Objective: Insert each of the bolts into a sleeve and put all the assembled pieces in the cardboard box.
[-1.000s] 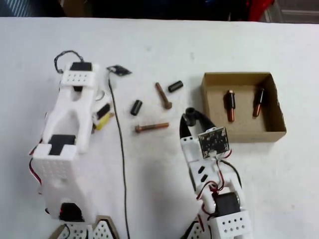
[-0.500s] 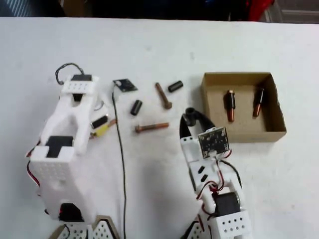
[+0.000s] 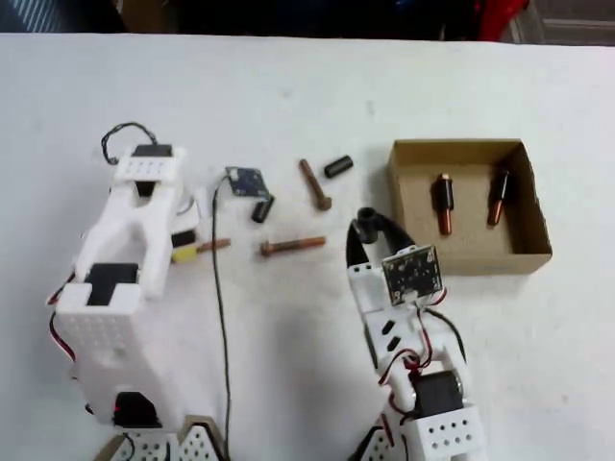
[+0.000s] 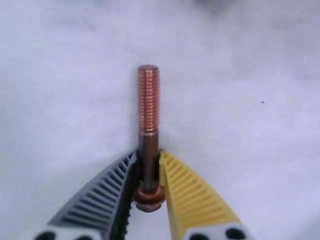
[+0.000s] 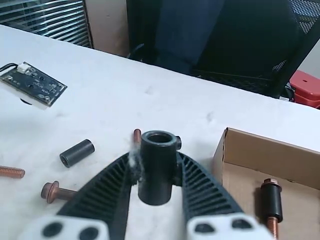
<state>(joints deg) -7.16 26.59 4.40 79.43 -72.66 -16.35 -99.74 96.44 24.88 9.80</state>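
On the left, our left gripper (image 4: 148, 159) is clamped on the held bolt (image 4: 148, 102) just above its head, and the threaded shank pokes out to the right, low over the white table (image 3: 288, 86). That arm lies stretched along the table's left side, with its wrist turned so the bolt sits roughly level. To its right lie a loose sleeve (image 3: 261, 209) beside a small circuit board (image 3: 245, 181), then the near loose bolt (image 3: 293, 246), the far loose bolt (image 3: 314, 184) and a second loose sleeve (image 3: 337, 166). Further right, our right gripper (image 5: 157, 161) pinches the held sleeve (image 5: 159, 145) by its sides, the open bore tipped up toward its wrist camera and the arm folded close to its base. We judge the step to be mating these two. The axes look crossed, so one wrist must turn first, then we feed the thread tip in slowly and straight. On the far right, the cardboard box (image 3: 538, 230) already holds two assembled pieces (image 3: 443, 202).
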